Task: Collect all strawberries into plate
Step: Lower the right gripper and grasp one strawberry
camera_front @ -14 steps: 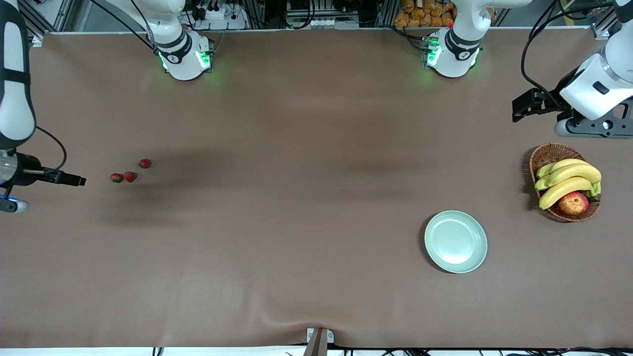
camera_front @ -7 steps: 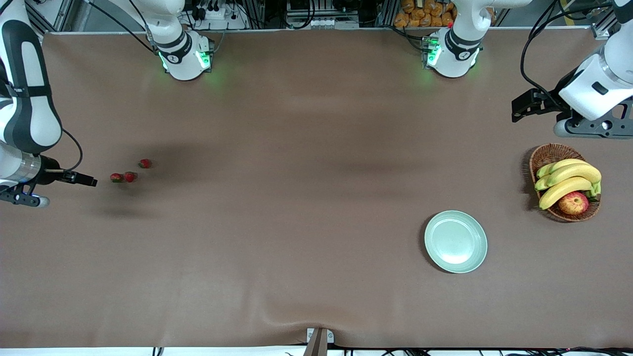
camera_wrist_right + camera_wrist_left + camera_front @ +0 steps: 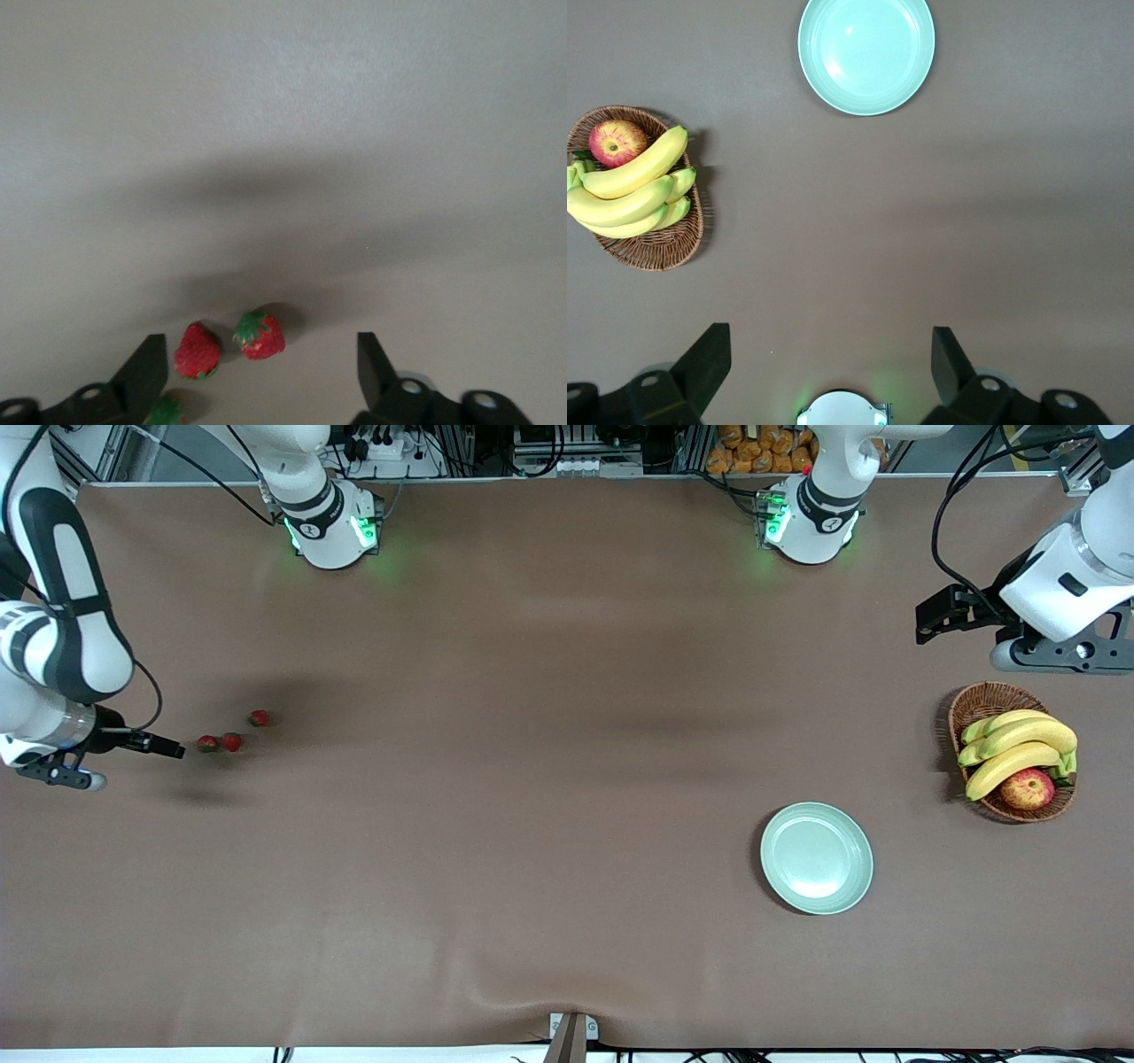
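Three strawberries lie close together at the right arm's end of the table: one (image 3: pixel 208 743), one (image 3: pixel 232 741) beside it, and one (image 3: pixel 259 718) a little farther from the front camera. My right gripper (image 3: pixel 174 749) hangs low just beside them, open and holding nothing. In the right wrist view (image 3: pixel 259 372) two strawberries (image 3: pixel 198 351) (image 3: pixel 261 335) lie just ahead of the fingers, and a third (image 3: pixel 164 412) peeks out by one finger. The mint-green plate (image 3: pixel 816 857) (image 3: pixel 866 53) sits empty toward the left arm's end. My left gripper (image 3: pixel 928 620) (image 3: pixel 828 363) waits open, high over the table near the basket.
A wicker basket (image 3: pixel 983 707) (image 3: pixel 664 243) with bananas (image 3: pixel 1019 748) and an apple (image 3: pixel 1028 788) stands at the left arm's end, farther from the front camera than the plate. The two arm bases (image 3: pixel 330 530) (image 3: pixel 808 524) stand along the table's back edge.
My right gripper has come down and a little toward the strawberries, ending close beside them. The left arm, plate and strawberries have not moved.
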